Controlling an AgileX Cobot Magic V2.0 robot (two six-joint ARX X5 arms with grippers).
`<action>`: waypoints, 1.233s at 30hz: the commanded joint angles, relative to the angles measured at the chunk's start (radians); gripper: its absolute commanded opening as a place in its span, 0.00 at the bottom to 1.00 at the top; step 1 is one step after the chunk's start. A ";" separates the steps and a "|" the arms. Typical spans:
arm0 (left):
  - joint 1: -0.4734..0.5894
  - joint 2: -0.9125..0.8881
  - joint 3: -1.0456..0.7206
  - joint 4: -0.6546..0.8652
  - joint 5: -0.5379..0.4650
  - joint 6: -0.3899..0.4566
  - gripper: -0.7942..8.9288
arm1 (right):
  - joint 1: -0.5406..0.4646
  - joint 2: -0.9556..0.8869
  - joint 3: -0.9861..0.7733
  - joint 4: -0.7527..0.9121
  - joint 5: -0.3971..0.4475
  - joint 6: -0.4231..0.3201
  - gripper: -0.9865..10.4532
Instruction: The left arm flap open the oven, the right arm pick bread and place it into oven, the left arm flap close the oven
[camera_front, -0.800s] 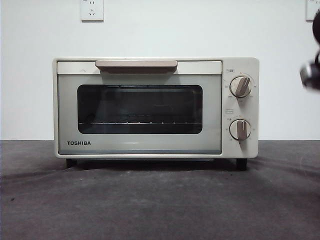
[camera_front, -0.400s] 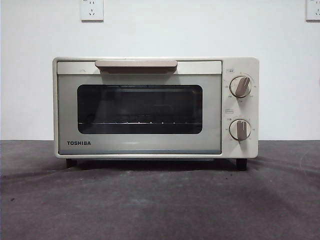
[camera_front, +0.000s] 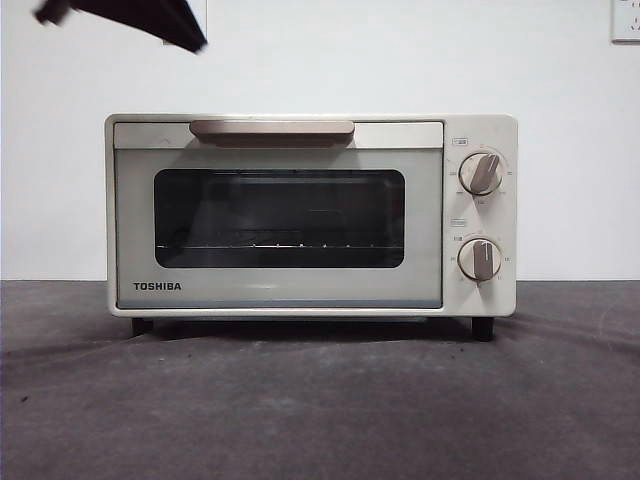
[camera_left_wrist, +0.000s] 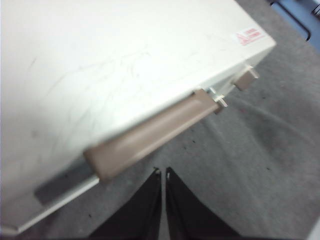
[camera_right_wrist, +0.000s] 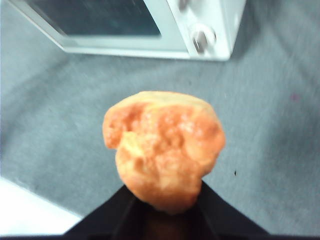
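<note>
- Front view: the cream-white TOSHIBA toaster oven (camera_front: 311, 215) stands on the dark grey table (camera_front: 320, 410) with its door shut. The beige bar handle (camera_front: 272, 130) runs along the door's top edge above the dark glass window (camera_front: 280, 218). Two round knobs (camera_front: 481, 173) sit one above the other on the right panel. A black arm tip (camera_front: 150, 18) enters at the top left corner, above the oven and apart from it. A wall socket (camera_front: 625, 18) shows at the top right corner.
- Left wrist view: the left end effector (camera_left_wrist: 163, 175) hangs over the table just in front of the oven's handle (camera_left_wrist: 150, 135), its two black jaws pressed nearly together with only a thin slit between them, holding nothing. The oven's white top (camera_left_wrist: 125, 65) fills most of the picture, and one knob (camera_left_wrist: 246, 78) juts out past the handle.
- Right wrist view: the right end effector (camera_right_wrist: 165, 210) is clamped on the golden-orange lumpy bread loaf (camera_right_wrist: 164, 150), which is lifted above the table (camera_right_wrist: 270, 150). The oven (camera_right_wrist: 150, 25) lies beyond, well apart from the bread, door closed.
</note>
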 joint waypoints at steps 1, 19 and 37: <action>-0.016 0.081 0.066 0.009 -0.008 0.050 0.10 | 0.005 -0.028 0.014 0.014 -0.004 0.006 0.16; -0.050 0.293 0.138 0.043 -0.016 0.097 0.10 | 0.005 -0.055 0.014 0.014 -0.005 0.022 0.16; -0.122 0.284 0.137 -0.173 -0.118 0.129 0.10 | 0.005 -0.055 0.014 0.014 -0.004 0.022 0.16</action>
